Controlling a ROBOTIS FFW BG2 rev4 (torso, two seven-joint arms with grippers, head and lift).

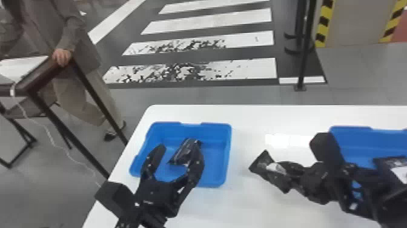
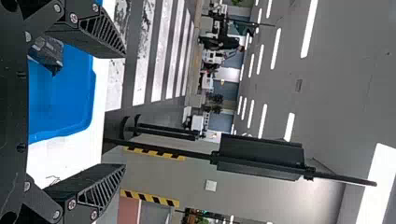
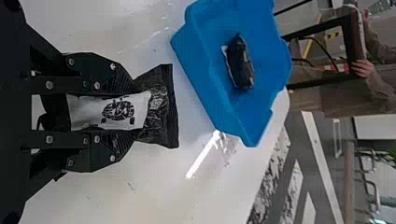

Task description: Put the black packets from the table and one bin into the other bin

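My left gripper [image 1: 178,146] stands open over the left blue bin [image 1: 225,151], near a black packet [image 1: 181,152] lying in that bin. In the left wrist view, the gripper [image 2: 124,110] has its fingers wide apart, with part of the packet [image 2: 48,55] beyond one of them. Between the bins, above the table, my right gripper [image 1: 292,174] is shut on another black packet [image 1: 263,165]. The right wrist view shows the gripper [image 3: 125,114] clamping the middle of this packet [image 3: 161,105], which has a white label. The right blue bin [image 1: 351,141] is partly behind the right arm.
A black item with a white patch [image 1: 400,173] shows at the right bin; I cannot tell if it is a packet. The white table [image 1: 242,206] ends beyond the bins. A person's hand rests on a separate dark-edged table [image 1: 45,71] at back left.
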